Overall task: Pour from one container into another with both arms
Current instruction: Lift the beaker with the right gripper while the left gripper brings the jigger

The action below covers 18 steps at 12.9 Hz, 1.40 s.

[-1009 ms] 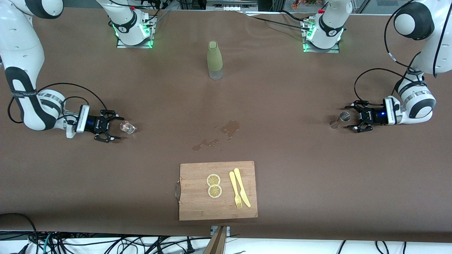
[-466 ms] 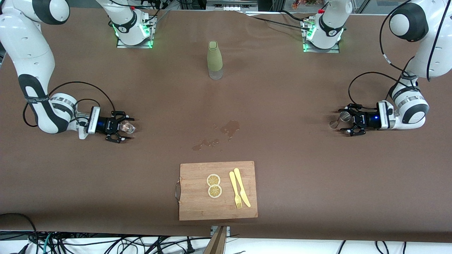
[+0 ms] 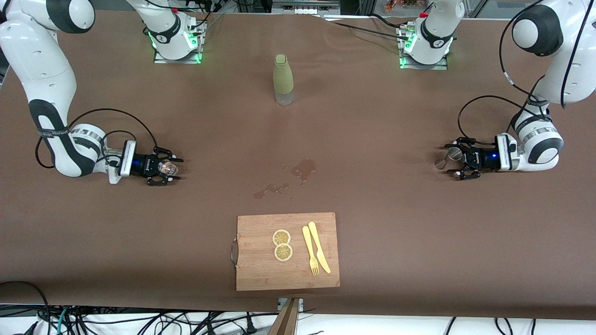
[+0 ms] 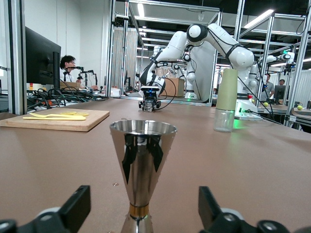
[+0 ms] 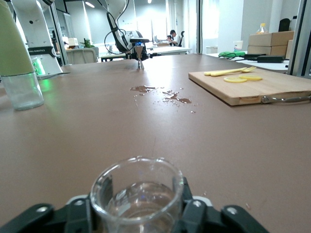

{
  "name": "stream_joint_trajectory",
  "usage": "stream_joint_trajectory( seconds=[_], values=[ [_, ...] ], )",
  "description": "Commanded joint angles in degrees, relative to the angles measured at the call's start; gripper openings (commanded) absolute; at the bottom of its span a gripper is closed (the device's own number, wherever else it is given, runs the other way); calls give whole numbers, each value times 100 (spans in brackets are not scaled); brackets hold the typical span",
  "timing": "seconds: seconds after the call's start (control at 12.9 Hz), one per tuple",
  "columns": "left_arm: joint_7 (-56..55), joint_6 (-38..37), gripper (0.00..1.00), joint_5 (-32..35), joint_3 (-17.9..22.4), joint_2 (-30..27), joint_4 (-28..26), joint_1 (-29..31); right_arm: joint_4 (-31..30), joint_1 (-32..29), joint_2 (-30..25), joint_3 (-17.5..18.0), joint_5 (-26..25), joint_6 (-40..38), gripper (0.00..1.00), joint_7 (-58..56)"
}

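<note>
Right gripper has its fingers hugging the small clear glass cup at its table end, while the left gripper straddles the upright shiny steel cone-shaped jigger, fingers apart, untouching.

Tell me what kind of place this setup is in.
Most likely a robotics lab: aluminium-frame work cells with other white robot arms stand around the brown-covered table, a person sits at a monitor, and loose cables hang by the table's edge.
</note>
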Motion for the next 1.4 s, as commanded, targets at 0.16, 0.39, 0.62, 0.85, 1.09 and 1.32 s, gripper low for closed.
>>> stream_joint_trajectory(
  seconds=[0.16,0.39,0.62,0.85,1.09,1.32],
  values=[
    [454,46,35,-105,36,69,49,-57,220,-49,37,-15,109,-515,0,-102],
    [497,54,0,-78,36,69,58,-57,264,-49,28,-6,118,-682,0,-32],
    [603,63,0,-131,36,69,75,-93,553,-5,28,248,118,-805,0,29],
    [498,63,0,-166,36,69,84,-180,948,196,28,749,4,-806,0,660],
    [209,54,0,-270,19,17,321,-531,1406,889,28,776,117,-964,0,1136],
    [-29,107,0,-937,-78,-36,348,-1188,1565,1399,2,776,582,-850,0,1330]
  ],
)
